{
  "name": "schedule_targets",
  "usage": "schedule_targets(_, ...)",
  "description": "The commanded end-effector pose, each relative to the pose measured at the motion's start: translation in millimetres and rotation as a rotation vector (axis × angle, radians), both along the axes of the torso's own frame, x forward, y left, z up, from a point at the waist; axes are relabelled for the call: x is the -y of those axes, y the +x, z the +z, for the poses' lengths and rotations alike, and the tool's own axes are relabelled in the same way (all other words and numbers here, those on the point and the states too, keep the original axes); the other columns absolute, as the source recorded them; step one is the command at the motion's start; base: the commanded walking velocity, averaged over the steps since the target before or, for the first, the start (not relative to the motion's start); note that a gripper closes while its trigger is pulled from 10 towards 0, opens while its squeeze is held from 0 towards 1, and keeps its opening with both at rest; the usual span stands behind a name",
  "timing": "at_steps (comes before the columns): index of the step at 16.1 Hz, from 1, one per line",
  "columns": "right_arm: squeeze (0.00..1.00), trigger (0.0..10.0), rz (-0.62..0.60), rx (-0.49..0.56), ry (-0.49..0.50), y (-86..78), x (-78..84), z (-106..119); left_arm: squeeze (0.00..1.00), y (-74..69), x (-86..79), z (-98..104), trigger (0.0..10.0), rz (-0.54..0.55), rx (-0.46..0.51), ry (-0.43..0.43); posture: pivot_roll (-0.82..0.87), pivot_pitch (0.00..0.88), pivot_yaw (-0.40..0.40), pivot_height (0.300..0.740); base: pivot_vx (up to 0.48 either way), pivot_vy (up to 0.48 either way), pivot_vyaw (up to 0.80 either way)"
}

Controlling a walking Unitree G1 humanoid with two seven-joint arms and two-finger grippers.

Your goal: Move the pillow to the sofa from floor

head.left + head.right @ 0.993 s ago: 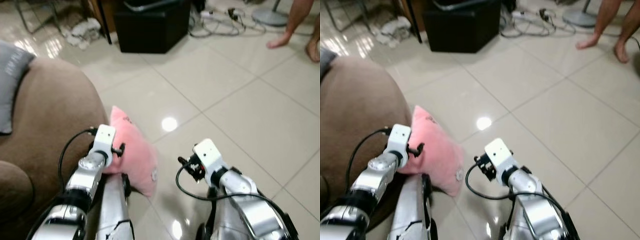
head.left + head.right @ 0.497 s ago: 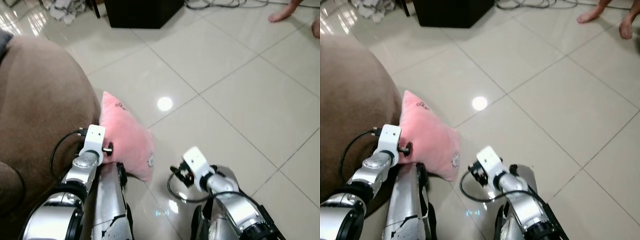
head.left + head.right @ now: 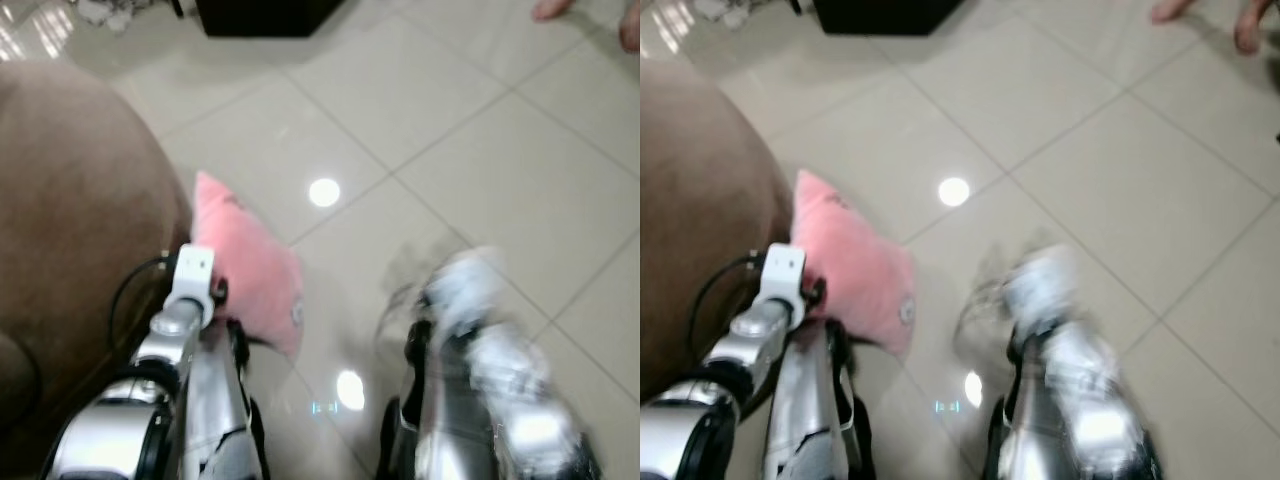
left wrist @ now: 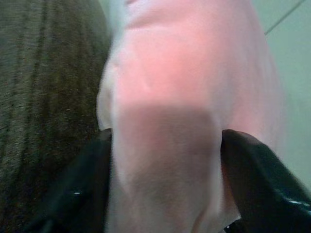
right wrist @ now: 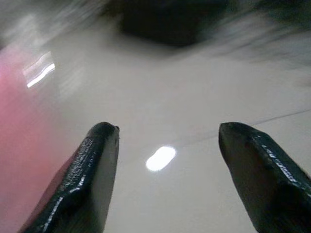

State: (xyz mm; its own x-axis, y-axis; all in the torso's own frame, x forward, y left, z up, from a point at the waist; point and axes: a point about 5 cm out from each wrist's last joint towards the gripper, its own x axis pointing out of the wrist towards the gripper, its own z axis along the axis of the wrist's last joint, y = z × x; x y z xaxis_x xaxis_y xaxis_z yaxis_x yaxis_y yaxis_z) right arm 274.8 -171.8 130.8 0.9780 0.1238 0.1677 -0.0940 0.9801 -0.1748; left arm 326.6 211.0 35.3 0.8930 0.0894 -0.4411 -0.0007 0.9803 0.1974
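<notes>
A brown sofa [image 3: 70, 210] is filling the left of the scene beside pale floor tiles [image 3: 480, 150], where a pink pillow [image 3: 250, 270] is lying propped against the sofa's base. The left tool [image 4: 165, 145] is clasping the pillow's near corner, fabric bunched between its black fingers [image 4: 257, 174]. The right tool [image 5: 165, 160], blurred in motion on the right, is spread apart and holding nothing, the pillow just beside one finger. Lifting well likely means bringing that right tool onto the pillow's other side before raising it leftward onto the cushion.
</notes>
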Motion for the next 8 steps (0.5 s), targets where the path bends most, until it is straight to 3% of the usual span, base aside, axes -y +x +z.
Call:
schedule_targets(1, 0.0, 10.0, -0.172, 0.022, 0.125, -6.5, 36.4, 10, 0.0, -7.0, -3.6, -8, 0.0, 0.015, -0.022, -0.027, -0.09, 0.232, 0.016, 0.496, 0.0, 0.0, 0.0)
schedule_targets(3, 0.0, 10.0, -0.059, 0.009, 0.104, -4.1, 32.4, 21, 0.0, -6.4, -1.8, -8, 0.0, 0.009, -0.023, -0.034, -0.1, 0.195, 0.015, 0.496, 0.0, 0.0, 0.0)
schedule_targets(4, 0.0, 10.0, 0.119, -0.06, 0.031, -1.7, 16.3, 19, 0.0, -4.7, 0.4, -7, 0.0, -0.003, -0.04, -0.019, -0.1, 0.179, 0.014, 0.496, 0.0, 0.0, 0.0)
schedule_targets(5, 0.0, 10.0, 0.174, -0.086, 0.012, -1.3, 10.7, 17, 0.0, -4.2, 1.4, -7, 0.0, -0.008, -0.047, -0.015, -0.1, 0.179, 0.014, 0.496, 0.0, 0.0, 0.0)
schedule_targets(6, 0.0, 10.0, 0.338, -0.146, -0.031, -4.8, -7.2, 11, 0.0, -3.5, 3.1, -7, 0.0, -0.016, -0.057, -0.004, -0.1, 0.172, 0.017, 0.496, 0.0, 0.0, 0.0)
schedule_targets(7, 0.0, 10.0, 0.548, -0.203, -0.045, -18.6, -34.1, 5, 0.0, -4.2, 3.2, -8, 0.0, -0.023, -0.067, -0.001, -0.1, 0.156, 0.02, 0.496, 0.0, 0.0, 0.0)
schedule_targets(8, 0.0, 10.0, 0.637, -0.226, -0.04, -25.7, -44.8, 3, 0.0, -4.2, 3.1, -8, 0.0, -0.023, -0.067, -0.001, -0.1, 0.151, 0.02, 0.496, 0.0, 0.0, 0.0)
